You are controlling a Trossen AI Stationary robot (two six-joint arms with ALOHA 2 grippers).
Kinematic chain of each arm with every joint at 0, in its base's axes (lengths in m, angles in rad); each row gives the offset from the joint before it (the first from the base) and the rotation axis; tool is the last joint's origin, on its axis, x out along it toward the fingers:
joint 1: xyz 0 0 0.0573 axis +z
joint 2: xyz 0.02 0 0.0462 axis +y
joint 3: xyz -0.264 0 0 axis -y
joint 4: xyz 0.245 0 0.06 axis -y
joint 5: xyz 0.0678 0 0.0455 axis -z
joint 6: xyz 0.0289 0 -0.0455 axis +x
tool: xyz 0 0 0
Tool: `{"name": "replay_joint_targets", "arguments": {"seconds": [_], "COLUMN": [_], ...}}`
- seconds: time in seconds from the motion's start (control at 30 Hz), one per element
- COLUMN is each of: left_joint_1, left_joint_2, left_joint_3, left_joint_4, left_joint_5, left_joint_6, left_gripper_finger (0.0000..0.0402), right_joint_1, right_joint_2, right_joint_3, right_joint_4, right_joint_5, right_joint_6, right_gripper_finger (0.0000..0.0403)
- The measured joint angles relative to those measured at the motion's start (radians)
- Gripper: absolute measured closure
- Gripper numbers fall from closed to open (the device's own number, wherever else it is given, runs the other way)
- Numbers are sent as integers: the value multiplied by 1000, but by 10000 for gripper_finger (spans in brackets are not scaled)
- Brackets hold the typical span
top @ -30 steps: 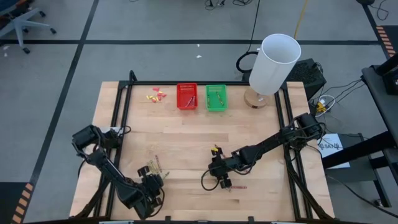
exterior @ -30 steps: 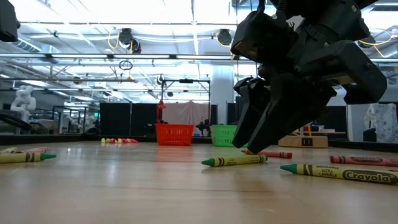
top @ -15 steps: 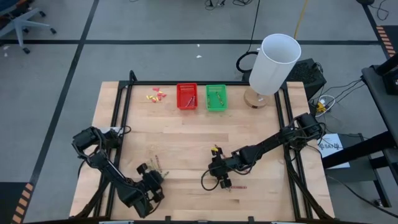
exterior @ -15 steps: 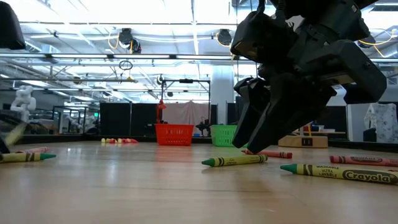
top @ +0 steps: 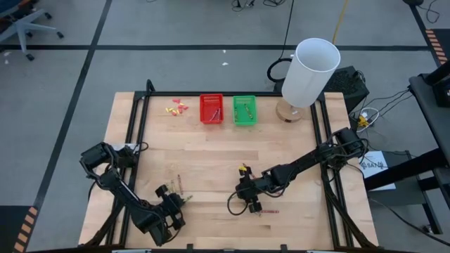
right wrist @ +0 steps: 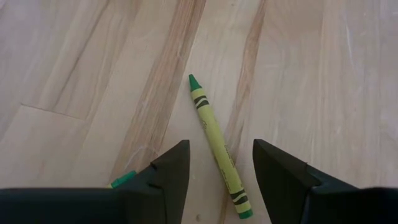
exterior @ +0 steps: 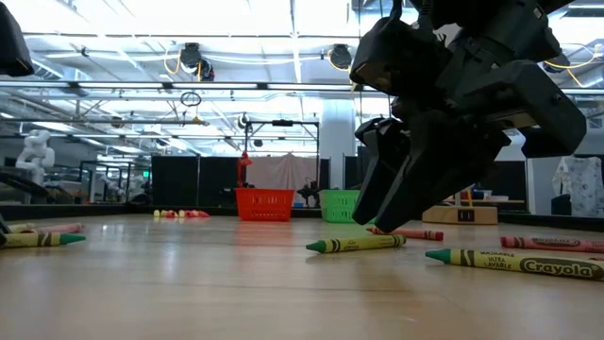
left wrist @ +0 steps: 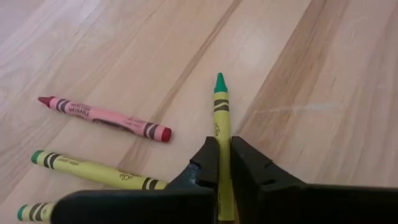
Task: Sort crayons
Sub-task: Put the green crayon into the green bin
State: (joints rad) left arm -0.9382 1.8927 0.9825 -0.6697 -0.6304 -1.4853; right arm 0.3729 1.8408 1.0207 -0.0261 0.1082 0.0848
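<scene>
Low at the near left of the wooden table (top: 211, 158), the left gripper (left wrist: 224, 163) has its two fingers pressed together on a green crayon (left wrist: 220, 118), pinching it along its length with the pointed tip sticking out ahead. Just beside it on the wood lie a red crayon (left wrist: 104, 117) and a second green crayon (left wrist: 93, 172), apart from each other; the end of another green one shows nearby. From above this cluster is only a small blur by the left arm, so how many sticks lie there is hard to say.

Toward the middle of the table, the right gripper (right wrist: 214, 171) hangs low over the surface with its fingers spread — nothing between them. A green crayon (right wrist: 215, 143) lies flat on the wood under the gap, tilted across it and touching neither finger. A further red crayon (top: 270, 211) lies just beside that gripper on the near side.

At the far edge stand a red basket (top: 211, 109) and a green basket (top: 244, 110), side by side, each with crayons inside.
</scene>
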Motion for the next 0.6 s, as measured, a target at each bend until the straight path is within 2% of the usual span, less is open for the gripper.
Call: {"name": "replay_joint_targets", "arguments": {"seconds": [0.23,0.6], "left_joint_1": [1,11], "left_joint_2": [-6,-81], "left_joint_3": [-1,-5], "left_joint_4": [-4,-65], "left_joint_5": [-3,-10], "left_joint_6": [8,36], "left_gripper_finger": [389,390], "right_joint_1": [0,0], "right_joint_2": [0,0], "right_joint_3": [0,0], "right_joint_4": [0,2], "right_joint_5": [0,0], "right_joint_6": [1,8], "right_gripper_finger": [243,243]}}
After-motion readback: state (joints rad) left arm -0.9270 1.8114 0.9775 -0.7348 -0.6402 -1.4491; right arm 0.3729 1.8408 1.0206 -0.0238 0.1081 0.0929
